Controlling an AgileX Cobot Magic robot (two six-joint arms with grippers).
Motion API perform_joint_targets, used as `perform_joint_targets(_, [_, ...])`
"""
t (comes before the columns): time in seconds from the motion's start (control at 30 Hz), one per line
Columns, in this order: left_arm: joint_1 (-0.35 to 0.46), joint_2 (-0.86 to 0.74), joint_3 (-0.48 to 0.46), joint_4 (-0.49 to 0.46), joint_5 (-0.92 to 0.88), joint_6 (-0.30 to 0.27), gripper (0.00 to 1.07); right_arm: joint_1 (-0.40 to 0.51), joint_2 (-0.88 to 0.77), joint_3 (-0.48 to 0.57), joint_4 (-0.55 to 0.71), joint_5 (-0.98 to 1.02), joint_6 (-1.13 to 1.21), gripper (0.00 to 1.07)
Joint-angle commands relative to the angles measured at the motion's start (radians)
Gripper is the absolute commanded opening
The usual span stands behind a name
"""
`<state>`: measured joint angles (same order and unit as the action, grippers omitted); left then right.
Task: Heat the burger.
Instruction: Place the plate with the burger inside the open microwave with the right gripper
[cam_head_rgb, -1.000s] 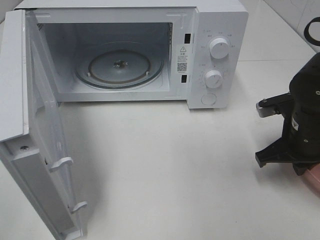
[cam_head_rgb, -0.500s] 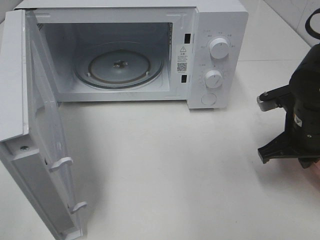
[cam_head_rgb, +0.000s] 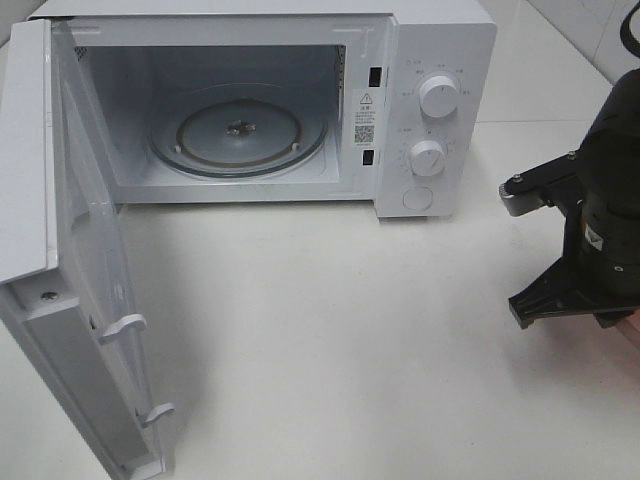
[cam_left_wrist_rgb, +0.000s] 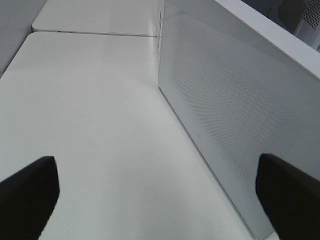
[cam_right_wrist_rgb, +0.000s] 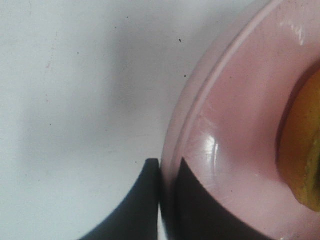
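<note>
In the right wrist view my right gripper (cam_right_wrist_rgb: 167, 167) is shut on the rim of a pink plate (cam_right_wrist_rgb: 235, 150), one dark finger (cam_right_wrist_rgb: 142, 200) outside the rim and one inside. The burger (cam_right_wrist_rgb: 302, 150) shows only as an orange-yellow bun edge on that plate. From the high camera the right arm's black wrist (cam_head_rgb: 595, 240) covers the plate, leaving a pink sliver (cam_head_rgb: 631, 326) at the right border. The white microwave (cam_head_rgb: 430, 60) stands with its door (cam_head_rgb: 60, 300) swung wide and the glass turntable (cam_head_rgb: 238, 132) bare. My left gripper (cam_left_wrist_rgb: 160, 200) is open beside the door's outer face (cam_left_wrist_rgb: 235, 115).
Two knobs (cam_head_rgb: 438, 97) and a round button (cam_head_rgb: 417, 198) sit on the microwave's right panel. The open door juts toward the front left of the white table (cam_head_rgb: 330, 330). A table seam (cam_left_wrist_rgb: 95, 33) runs behind the microwave.
The right arm has shifted slightly up and to the left with the plate; less pink shows at the right border. The microwave and its door have not moved.
</note>
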<state>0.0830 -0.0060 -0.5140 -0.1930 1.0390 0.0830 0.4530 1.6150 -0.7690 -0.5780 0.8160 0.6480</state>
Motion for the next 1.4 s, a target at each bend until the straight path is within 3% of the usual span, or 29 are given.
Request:
perform_joint_targets(0.03, [-0.002,-0.020,0.003,0.001,-0.008,0.001,1.00,0.017,-0.012,0.001,-0.057,0.067,-0.005,0.00])
perform_joint_targets(0.47, [-0.002,-0.020,0.003,0.001,-0.008,0.001,1.00,0.132,-0.018,0.001,-0.061,0.142,-0.006,0.00])
perform_joint_targets(1.4, [-0.002,-0.020,0.003,0.001,-0.008,0.001,1.00,0.376,-0.207,0.111,-0.082,0.237,-0.011,0.00])
